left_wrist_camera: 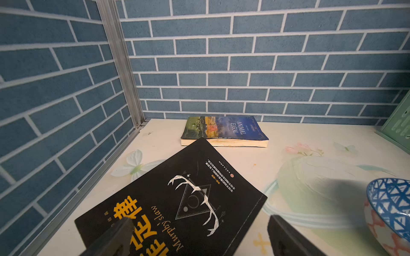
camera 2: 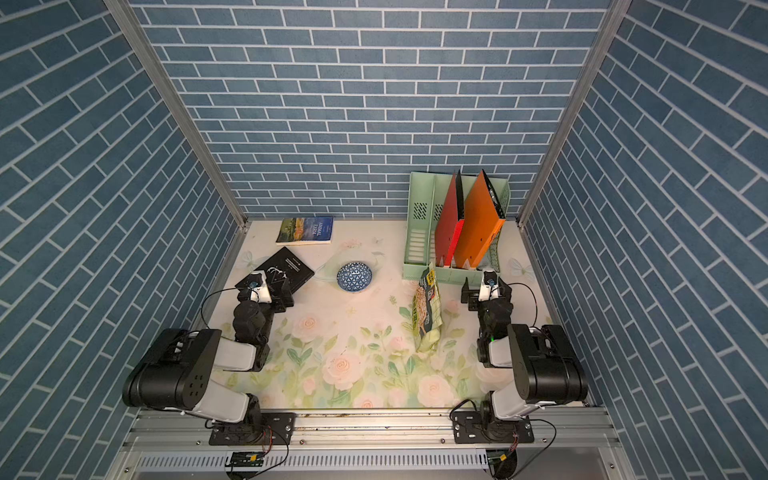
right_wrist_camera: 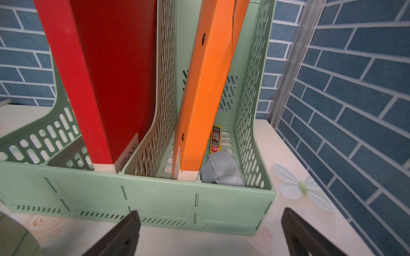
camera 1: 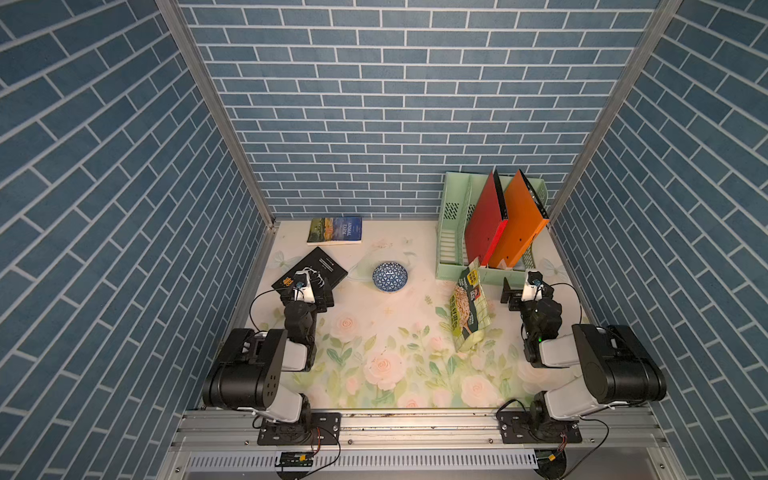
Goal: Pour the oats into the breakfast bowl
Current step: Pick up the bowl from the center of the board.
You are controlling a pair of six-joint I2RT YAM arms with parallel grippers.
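Observation:
The oats bag, crinkly pale and dark green with yellow labels, lies on the floral table right of centre in both top views; the loose oats are hidden inside it. The breakfast bowl, blue-and-white with triangle patterning, sits left of the bag and looks empty; its rim shows in the left wrist view. My left gripper hovers open over a black book, just left of the bowl. My right gripper is open to the right of the bag, facing the file rack. Neither gripper holds anything.
A pale-green file rack holding a red folder and an orange folder stands at the back right, close behind the bag. A black book lies under my left gripper. Another book lies by the back wall. Blue brick walls enclose three sides.

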